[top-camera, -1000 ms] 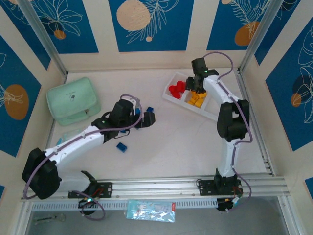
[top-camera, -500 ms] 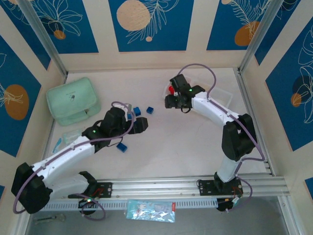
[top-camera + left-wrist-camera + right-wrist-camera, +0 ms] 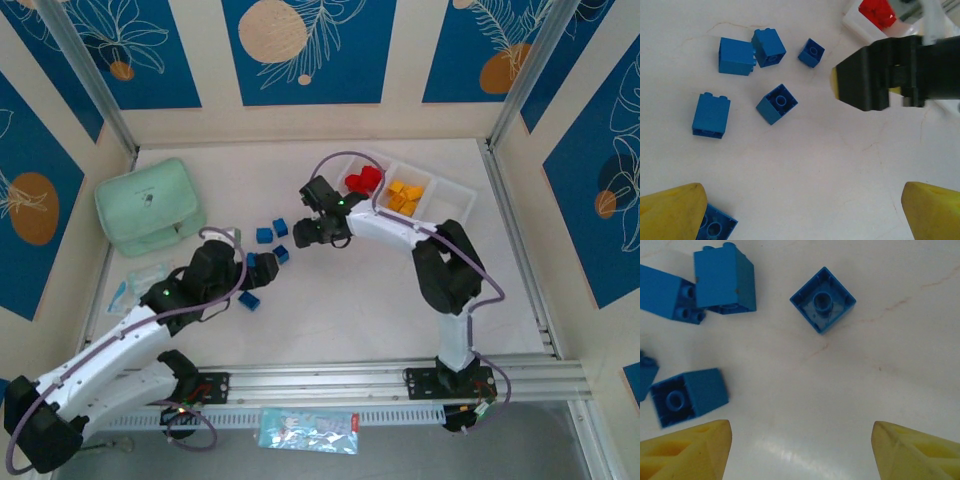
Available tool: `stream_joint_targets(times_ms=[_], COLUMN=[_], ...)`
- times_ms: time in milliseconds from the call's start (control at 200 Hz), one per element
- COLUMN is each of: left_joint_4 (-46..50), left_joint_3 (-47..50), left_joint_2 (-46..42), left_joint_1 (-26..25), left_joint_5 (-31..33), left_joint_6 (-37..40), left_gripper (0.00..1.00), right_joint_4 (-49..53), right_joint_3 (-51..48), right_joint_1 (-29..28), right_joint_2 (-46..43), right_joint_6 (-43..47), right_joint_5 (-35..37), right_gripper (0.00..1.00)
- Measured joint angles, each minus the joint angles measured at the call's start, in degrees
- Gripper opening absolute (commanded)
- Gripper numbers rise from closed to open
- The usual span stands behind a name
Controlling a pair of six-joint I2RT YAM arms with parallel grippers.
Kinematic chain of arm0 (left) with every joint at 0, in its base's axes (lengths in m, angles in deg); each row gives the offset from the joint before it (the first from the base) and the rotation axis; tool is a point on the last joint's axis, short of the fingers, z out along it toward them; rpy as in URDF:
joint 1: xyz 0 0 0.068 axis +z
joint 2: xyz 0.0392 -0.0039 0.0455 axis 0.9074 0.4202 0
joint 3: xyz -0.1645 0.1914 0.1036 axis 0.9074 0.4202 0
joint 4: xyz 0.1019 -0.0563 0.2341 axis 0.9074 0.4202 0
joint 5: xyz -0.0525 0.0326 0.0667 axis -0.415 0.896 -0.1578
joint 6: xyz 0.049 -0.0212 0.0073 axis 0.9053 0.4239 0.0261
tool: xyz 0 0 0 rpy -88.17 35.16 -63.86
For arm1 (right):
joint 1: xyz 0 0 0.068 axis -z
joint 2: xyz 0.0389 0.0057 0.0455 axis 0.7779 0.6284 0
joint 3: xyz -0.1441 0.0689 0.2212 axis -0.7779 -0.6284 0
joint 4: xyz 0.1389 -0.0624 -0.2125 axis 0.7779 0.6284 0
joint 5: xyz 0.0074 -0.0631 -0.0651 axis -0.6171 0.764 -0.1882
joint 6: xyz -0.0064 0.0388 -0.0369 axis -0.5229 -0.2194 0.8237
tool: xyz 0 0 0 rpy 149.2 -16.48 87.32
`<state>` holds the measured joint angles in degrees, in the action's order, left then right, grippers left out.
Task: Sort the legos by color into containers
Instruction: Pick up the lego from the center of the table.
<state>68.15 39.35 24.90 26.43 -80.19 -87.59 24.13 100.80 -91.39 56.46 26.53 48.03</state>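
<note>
Right hand (image 3: 800, 442) hangs wide and empty, blue legos (image 3: 823, 300) lying just ahead of it.

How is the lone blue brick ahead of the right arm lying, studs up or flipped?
Flipped: the blue brick shows its hollow underside and inner tube, with no studs facing up.

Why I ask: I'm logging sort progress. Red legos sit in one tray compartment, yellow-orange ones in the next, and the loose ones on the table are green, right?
Not quite. The loose legos on the table are blue, not green; the top external view shows it. The red legos in one tray compartment and yellow-orange legos in the next are as you say.
</note>
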Motion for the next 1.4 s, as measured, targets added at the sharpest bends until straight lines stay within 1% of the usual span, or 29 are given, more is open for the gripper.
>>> stream_joint_targets(times_ms=[215, 340, 490, 655, 750, 965, 1035, 1230, 1330, 1400], left_joint_4=[1.8, 2.4, 2.4, 2.5, 2.5, 2.6, 2.5, 2.6, 3.0, 3.2], left_joint_3=[0.0, 0.0, 0.0, 0.0, 0.0, -0.1, -0.1, -0.3, -1.9, -3.5], left_joint_2=[-0.6, -0.6, -0.6, 0.3, 1.3, 3.2, 3.4, 3.6, 3.8, 3.9], left_joint_1=[0.1, 0.1, 0.1, 0.2, 0.3, 0.5, 0.5, 0.5, 0.6, 0.7], left_joint_5=[1.0, 1.7, 2.6, 3.4, 3.5, 3.4, 3.4, 3.3, 2.6, 1.8], left_joint_6=[-0.8, -1.2, -1.4, -1.4, -1.4, -1.3, -1.3, -1.2, -1.1, -0.6], left_gripper=[0.99, 0.99, 0.99, 0.99, 0.99, 0.99, 0.99, 0.99, 0.99, 0.99], right_joint_4=[0.2, 0.7, 1.6, 2.3, 2.8, 3.6, 3.6, 4.5, 5.0, 5.1], right_joint_3=[7.8, 12.1, 17.2, 20.7, 21.8, 22.0, 22.0, 20.9, 17.7, 14.9], right_joint_1=[1.0, 1.9, 3.5, 4.6, 4.7, 4.2, 3.9, 3.7, 4.0, 4.5], right_joint_2=[9.2, 12.9, 16.7, 19.7, 20.7, 21.1, 21.1, 19.4, 14.8, 9.9], right_joint_6=[3.4, 5.3, 6.9, 9.0, 10.2, 10.4, 10.3, 10.2, 9.6, 8.5], right_joint_5=[1.6, 3.5, 5.0, 6.0, 6.2, 6.2, 6.2, 5.9, 5.6, 5.1], right_gripper=[0.74, 0.74, 0.71, 0.66, 0.58, 0.33, 0.28, 0.26, 0.26, 0.26])
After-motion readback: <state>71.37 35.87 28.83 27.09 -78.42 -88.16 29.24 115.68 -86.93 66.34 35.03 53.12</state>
